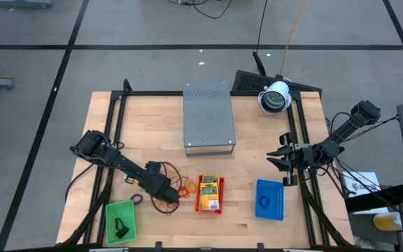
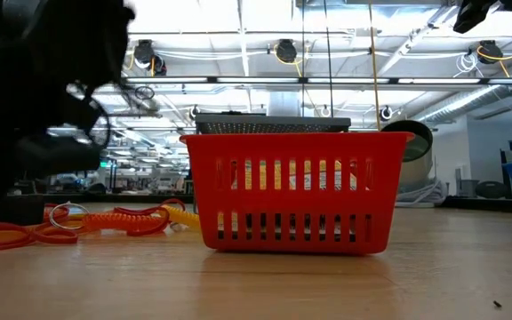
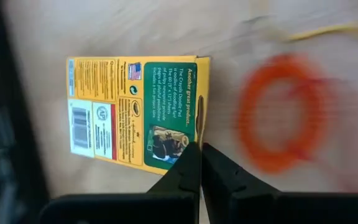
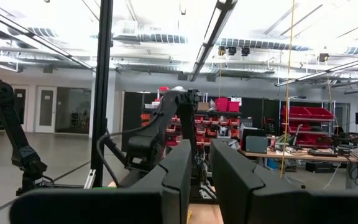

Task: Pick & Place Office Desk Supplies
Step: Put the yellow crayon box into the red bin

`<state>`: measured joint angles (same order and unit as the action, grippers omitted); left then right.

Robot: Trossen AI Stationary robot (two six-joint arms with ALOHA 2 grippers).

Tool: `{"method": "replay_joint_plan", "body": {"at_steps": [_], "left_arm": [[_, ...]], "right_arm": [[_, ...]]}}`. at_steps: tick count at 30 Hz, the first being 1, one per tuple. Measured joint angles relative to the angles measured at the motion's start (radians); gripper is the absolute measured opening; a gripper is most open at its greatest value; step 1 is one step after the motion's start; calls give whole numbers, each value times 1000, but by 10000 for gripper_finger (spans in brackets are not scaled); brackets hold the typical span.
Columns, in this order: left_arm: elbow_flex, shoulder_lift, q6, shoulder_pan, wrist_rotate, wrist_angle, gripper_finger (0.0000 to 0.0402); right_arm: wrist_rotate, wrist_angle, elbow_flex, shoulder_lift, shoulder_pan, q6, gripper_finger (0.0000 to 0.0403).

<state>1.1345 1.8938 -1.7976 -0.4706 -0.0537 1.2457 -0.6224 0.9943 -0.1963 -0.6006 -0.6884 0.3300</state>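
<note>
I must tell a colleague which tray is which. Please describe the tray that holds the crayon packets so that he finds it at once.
Start from the big grey perforated metal box at the middle of the wooden table. Toward the table's front edge from it stands a small red mesh tray with yellow-and-green crayon packets inside. It is the middle of three trays, between the green mesh tray and the blue mesh tray.

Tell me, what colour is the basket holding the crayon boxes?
Red basket, clearest in the low view.

Landmark: red mesh tray (image 1: pixel 209 207).

- Yellow-and-green crayon packets (image 1: pixel 209 192): flat, inside the tray.
- Another crayon packet (image 3: pixel 138 111): held in the left gripper; position relative to the tray cannot be determined.
- Orange rubber-band loops (image 1: pixel 187 186): flat, just left of the tray.
- Purple loop (image 1: pixel 138 199): further left.
</note>
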Motion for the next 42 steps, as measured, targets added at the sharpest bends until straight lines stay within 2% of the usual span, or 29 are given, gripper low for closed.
{"method": "replay_joint_plan", "body": {"at_steps": [5, 12, 20, 30, 35, 42], "left_arm": [[155, 0, 29, -9, -127, 124, 2], [390, -1, 102, -12, -228, 326, 2], [581, -15, 239, -23, -357, 324, 1], [764, -14, 419, -30, -417, 306, 1], [835, -14, 613, -36, -418, 216, 1], [867, -14, 866, -30, -315, 39, 0]], "right_arm": [[0, 0, 0, 0, 0, 0, 50], [0, -1, 0, 0, 0, 0, 50], [0, -2, 0, 0, 0, -1, 50], [0, -3, 0, 0, 0, -3, 50], [0, -3, 0, 0, 0, -3, 50], [0, -3, 0, 0, 0, -3, 50]]}}
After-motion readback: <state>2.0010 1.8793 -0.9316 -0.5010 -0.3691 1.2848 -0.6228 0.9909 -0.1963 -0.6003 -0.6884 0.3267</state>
